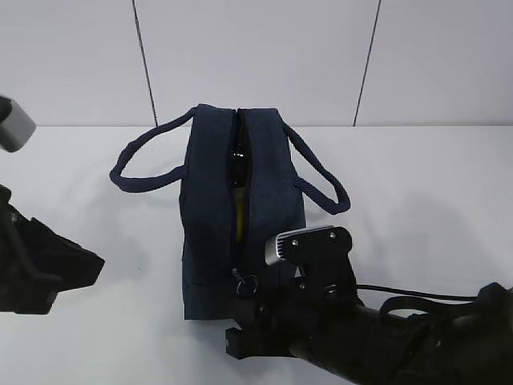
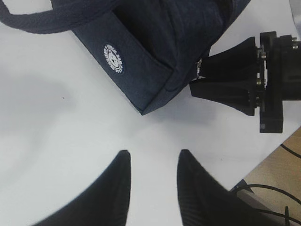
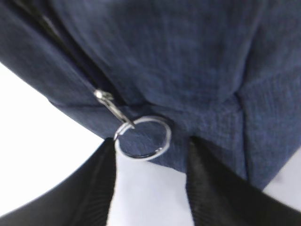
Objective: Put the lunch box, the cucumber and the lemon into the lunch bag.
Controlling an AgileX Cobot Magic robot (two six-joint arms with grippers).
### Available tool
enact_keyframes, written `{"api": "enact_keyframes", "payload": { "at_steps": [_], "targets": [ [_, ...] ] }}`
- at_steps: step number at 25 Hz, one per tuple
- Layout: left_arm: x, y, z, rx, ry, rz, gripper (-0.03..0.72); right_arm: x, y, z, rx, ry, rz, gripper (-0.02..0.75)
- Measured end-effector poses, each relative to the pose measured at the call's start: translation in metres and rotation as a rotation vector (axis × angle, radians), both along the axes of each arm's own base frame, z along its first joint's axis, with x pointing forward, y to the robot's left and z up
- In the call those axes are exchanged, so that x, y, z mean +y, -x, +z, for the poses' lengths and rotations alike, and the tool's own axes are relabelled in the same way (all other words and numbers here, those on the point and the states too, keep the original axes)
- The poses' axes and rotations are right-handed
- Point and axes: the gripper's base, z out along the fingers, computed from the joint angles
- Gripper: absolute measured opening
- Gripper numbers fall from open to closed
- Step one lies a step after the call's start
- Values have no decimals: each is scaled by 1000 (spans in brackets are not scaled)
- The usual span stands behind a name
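Two arms, right jaws [image 3: 150, 176] apart astride lunch bag [image 1: 216, 208] ring pull [image 3: 143, 137], left jaws [image 2: 153, 162] apart, empty.

Lunch bag [image 1: 212, 233] slit narrow; right gripper [image 1: 258, 309] blocks near end, left side clear

Bright even light, soft shadows on white table [image 1: 417, 184], right wrist view blurred close-up, no glare
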Motion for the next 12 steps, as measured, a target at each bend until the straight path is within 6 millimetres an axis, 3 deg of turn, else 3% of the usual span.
{"api": "enact_keyframes", "payload": {
  "at_steps": [12],
  "targets": [
    [0, 0, 0, -5, -6, -3, 241, 10, 3, 8, -89, -50, 129, 267]
  ]
}}
